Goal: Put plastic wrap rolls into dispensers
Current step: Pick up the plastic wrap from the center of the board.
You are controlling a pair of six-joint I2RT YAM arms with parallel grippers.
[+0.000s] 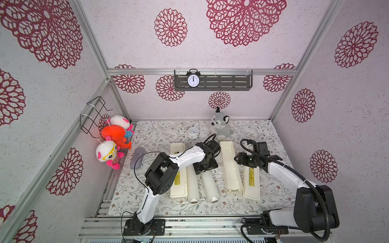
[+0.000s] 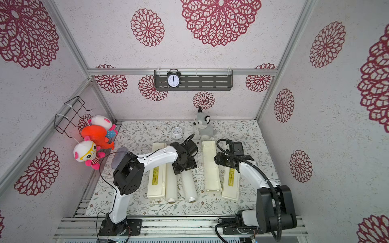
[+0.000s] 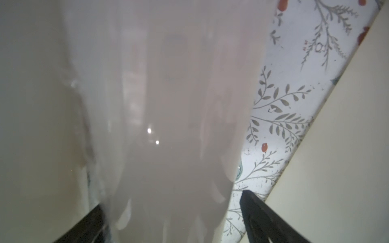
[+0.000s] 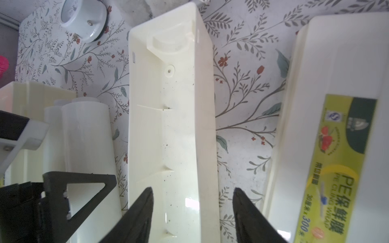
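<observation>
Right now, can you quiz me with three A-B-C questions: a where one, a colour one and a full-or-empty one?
1. Where do the plastic wrap rolls lie? A in a box; B side by side on the table; C on a shelf.
2. What colour is the plush toy at the back? A grey; B green; C blue.
3. The open dispenser is: A empty; B holding a roll; C full of toys.
Key: B, both lie on the table beside the closed dispenser; A, its fur is grey and white; A, the right wrist view shows its bare floor.
</observation>
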